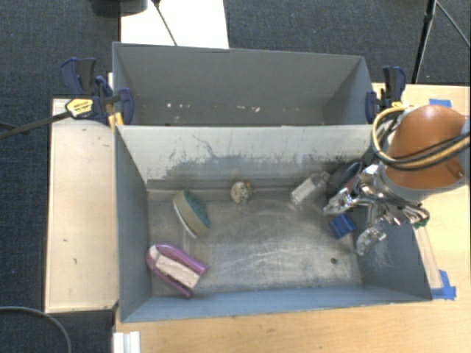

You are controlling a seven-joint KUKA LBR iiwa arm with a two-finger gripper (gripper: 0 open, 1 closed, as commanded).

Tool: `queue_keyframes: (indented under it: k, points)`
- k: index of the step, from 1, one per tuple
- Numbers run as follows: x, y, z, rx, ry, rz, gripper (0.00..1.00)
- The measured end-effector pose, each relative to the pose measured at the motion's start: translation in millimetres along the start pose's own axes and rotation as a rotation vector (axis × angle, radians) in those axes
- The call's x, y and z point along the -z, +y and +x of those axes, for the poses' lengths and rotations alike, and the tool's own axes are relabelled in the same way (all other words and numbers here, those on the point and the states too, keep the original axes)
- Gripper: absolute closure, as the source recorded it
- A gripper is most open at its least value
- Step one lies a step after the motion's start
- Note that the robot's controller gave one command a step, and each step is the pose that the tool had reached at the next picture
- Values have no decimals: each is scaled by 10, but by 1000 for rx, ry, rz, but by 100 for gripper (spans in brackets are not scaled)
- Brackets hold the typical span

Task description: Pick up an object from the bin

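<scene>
Five small things lie in the bin (pixel 134 219); our tool (pixel 360 228) sits low by the right wall, just beside a small blue block (pixel 340 227). We cannot tell whether it is spread or pressed together. We judge the grasp is in hand; next, a firm pinch and a straight lift.

One each: purple brush (pixel 175 268), teal disc (pixel 192 212), beige lump (pixel 240 191), silvery piece (pixel 307 190), perhaps blue block (pixel 340 226).
</scene>
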State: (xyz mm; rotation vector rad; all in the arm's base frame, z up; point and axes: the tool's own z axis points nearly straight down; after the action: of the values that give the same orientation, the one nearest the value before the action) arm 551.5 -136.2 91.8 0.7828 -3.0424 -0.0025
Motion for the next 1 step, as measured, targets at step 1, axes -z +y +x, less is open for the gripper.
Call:
queue_keyframes:
  k: [1]
  points:
    - [12,-7,-3,-5,-1,1,100]
